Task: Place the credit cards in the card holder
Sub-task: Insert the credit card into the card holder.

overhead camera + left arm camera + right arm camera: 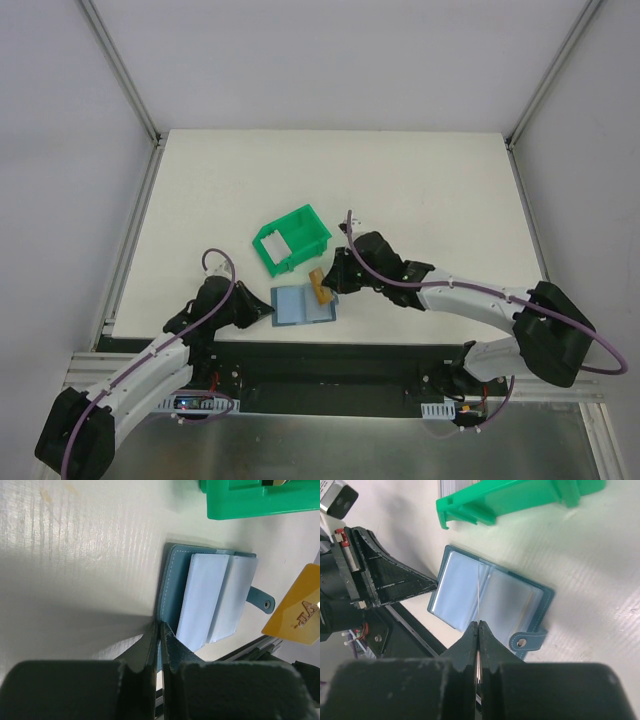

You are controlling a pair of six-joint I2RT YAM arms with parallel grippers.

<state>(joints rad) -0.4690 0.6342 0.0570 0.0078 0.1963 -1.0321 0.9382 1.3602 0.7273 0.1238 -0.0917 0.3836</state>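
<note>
Left wrist shows us the tan-gold card (299, 612) face-on, lettered; right wrist, merely its edge. Right pincer (478, 624) grasps it over the teal card holder (512, 597), which left pincer (161, 626) clamps.

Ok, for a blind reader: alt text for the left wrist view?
The left gripper pinches the edge of the open teal card holder on the table. A gold card hovers at right; a green bin sits at top.

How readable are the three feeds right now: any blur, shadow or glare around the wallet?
Top external: even light, sharp. Left wrist: the left gripper is a dark close-up blur, a broad shadow lies on the table, the card holder is sharp. Right wrist: the right gripper is blurred, the tan-gold card shows edge-on as a thin line, mild sheen on the pockets.
</note>
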